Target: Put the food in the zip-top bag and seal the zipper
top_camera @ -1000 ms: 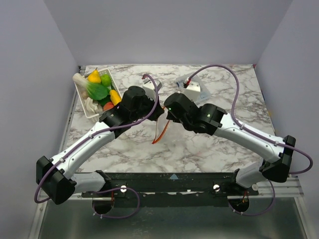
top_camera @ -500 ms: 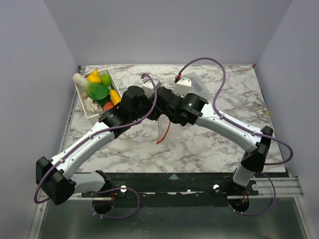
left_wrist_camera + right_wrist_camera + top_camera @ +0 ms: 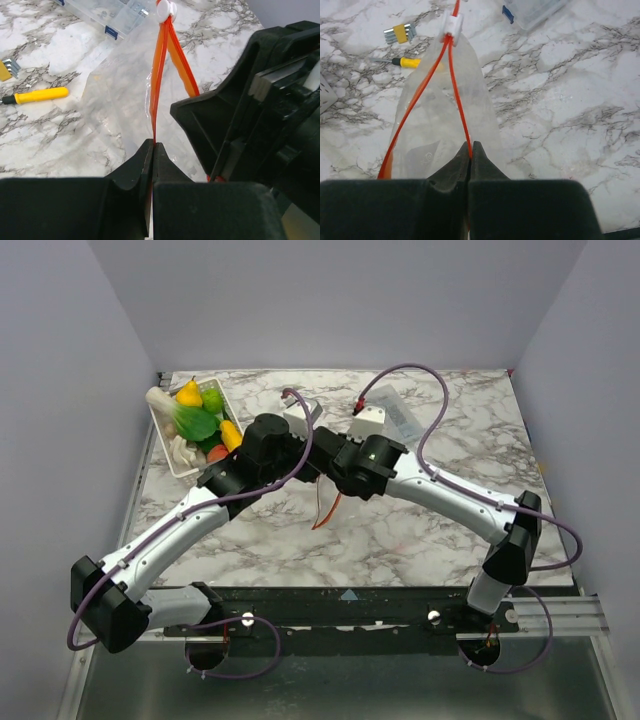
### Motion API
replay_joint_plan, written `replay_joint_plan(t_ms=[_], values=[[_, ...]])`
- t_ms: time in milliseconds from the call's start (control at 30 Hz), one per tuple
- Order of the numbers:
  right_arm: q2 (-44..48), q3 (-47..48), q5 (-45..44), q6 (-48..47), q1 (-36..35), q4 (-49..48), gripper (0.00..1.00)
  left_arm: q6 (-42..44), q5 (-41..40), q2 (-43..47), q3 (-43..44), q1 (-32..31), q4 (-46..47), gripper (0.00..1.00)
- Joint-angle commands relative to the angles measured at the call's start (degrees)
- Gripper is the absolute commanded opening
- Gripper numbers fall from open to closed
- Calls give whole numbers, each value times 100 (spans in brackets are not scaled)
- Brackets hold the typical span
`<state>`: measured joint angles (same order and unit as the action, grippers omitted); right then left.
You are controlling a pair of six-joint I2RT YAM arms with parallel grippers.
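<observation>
Both pairs of jaws: were clamped on the zipper (image 3: pixel 159 75).
Zip-top bag (image 3: pixel 440 125): its mouth was open.
Food (image 3: pixel 196 423): lay left of the bag.

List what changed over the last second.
The right gripper swung left, up beside the left gripper, and closed on the zipper. The left gripper stayed shut on the zipper, the bag still hangs between them, and the food stayed put.
</observation>
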<state>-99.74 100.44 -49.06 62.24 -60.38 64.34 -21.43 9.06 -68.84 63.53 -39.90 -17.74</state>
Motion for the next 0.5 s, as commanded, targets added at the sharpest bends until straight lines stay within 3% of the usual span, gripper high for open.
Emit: replay_joint_plan(t_ms=[0, 200, 467], values=[[698, -368, -658, 406, -5, 56, 1, -204, 67, 223, -176, -35, 256, 0], [2493, -2047, -639, -902, -1, -1884, 1, -336, 119, 266, -220, 111, 310, 0], [2940, -2766, -789, -1034, -7, -2065, 1, -278, 953, 164, -230, 243, 579, 0]])
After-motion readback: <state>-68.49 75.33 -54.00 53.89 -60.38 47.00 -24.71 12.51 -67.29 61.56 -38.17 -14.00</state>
